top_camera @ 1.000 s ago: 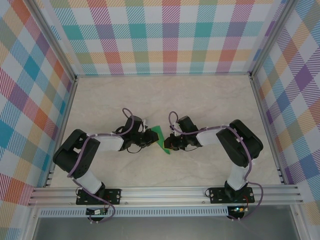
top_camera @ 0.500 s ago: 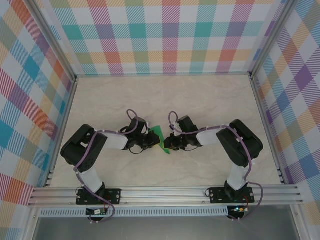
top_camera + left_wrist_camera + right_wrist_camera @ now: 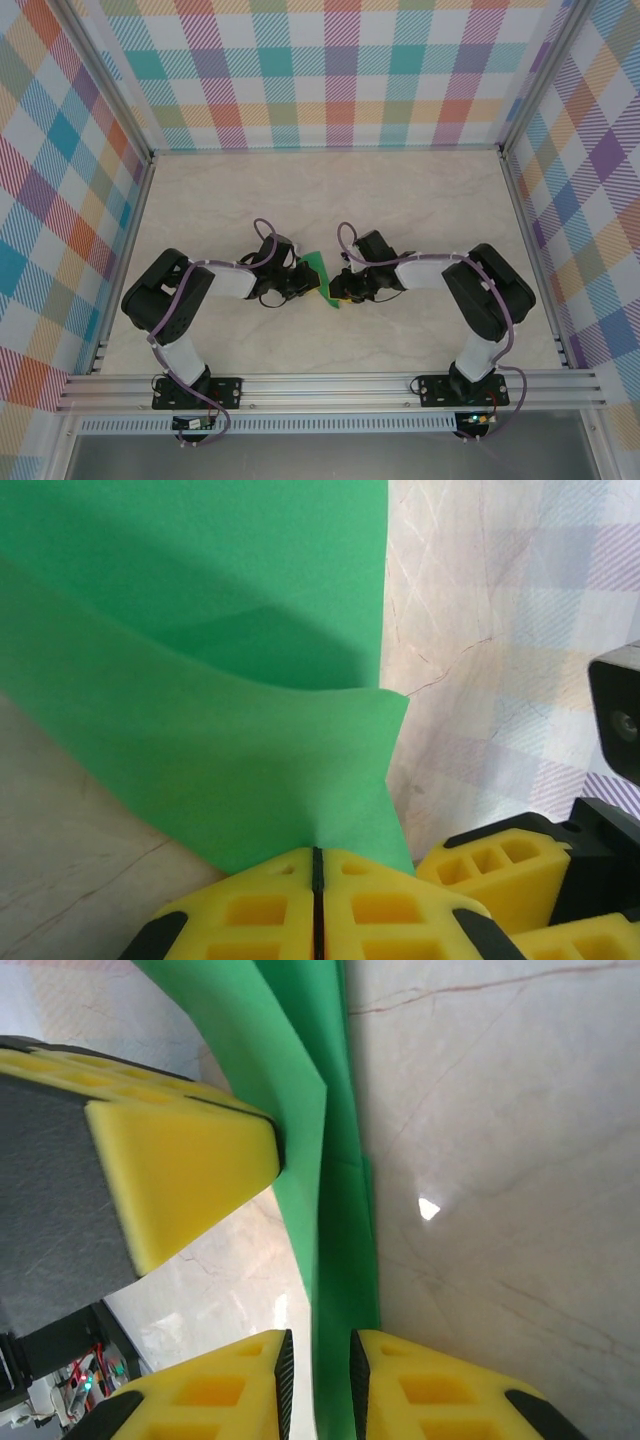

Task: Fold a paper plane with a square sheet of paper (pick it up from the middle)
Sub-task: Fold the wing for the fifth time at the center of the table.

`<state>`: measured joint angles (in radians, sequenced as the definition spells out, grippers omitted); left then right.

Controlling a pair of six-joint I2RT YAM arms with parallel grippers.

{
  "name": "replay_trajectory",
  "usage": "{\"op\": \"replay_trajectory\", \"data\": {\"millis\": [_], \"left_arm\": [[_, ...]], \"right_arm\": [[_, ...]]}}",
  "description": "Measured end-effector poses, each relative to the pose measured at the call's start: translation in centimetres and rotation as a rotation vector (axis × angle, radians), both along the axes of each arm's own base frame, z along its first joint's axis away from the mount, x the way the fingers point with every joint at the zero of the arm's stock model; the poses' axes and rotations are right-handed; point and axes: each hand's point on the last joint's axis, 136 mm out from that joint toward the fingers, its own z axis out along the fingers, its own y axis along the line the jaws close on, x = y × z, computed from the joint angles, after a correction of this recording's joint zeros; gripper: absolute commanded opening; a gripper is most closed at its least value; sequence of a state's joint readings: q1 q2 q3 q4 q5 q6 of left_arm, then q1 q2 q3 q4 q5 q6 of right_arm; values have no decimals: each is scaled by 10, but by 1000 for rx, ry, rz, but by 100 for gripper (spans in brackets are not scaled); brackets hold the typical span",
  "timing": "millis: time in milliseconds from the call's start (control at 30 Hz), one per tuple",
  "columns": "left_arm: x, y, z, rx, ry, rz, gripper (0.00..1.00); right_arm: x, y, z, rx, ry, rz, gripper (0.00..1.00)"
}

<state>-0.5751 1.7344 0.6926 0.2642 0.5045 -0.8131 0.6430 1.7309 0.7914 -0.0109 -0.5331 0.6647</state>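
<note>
The table (image 3: 400, 200) has a pale marble-like top, and checked walls (image 3: 330, 70) stand along its far, left and right edges. Two arms work on it, the left arm (image 3: 190, 290) and the right arm (image 3: 470, 285). Both bend inward, so their two grippers meet near the middle of the table, a little closer to the near edge than to the far one.

There is one green paper (image 3: 320, 272), folded and creased. It stands up between the two grippers, with its long side running from the far edge toward the near edge.

The left gripper (image 3: 303, 281) has its jaws pressed fully together. In the left wrist view its yellow fingers (image 3: 250, 910) meet in a thin line and pinch the lower edge of the paper (image 3: 200, 680), which rises from them in two layers. The yellow finger of the right gripper (image 3: 500, 855) is just beside them.

The right gripper (image 3: 338, 287) has its jaws partly open. In the right wrist view its fingers (image 3: 430, 1385) leave only a narrow slot, and the folded paper (image 3: 340, 1210) runs through it, but the jaws are not clamped on the paper. One finger of the left gripper (image 3: 170, 1160) touches the same strip from the left and hides part of the table behind it.
</note>
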Motion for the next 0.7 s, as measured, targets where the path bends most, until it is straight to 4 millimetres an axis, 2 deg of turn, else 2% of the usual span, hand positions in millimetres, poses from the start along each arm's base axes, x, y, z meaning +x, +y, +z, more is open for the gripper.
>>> {"op": "replay_trajectory", "data": {"millis": [267, 700], "left_arm": [[0, 0, 0, 1, -2, -2, 10], [-1, 3, 2, 13, 1, 5, 11]], "right_arm": [[-2, -1, 6, -1, 4, 3, 16], [-10, -1, -13, -22, 60, 37, 15]]}}
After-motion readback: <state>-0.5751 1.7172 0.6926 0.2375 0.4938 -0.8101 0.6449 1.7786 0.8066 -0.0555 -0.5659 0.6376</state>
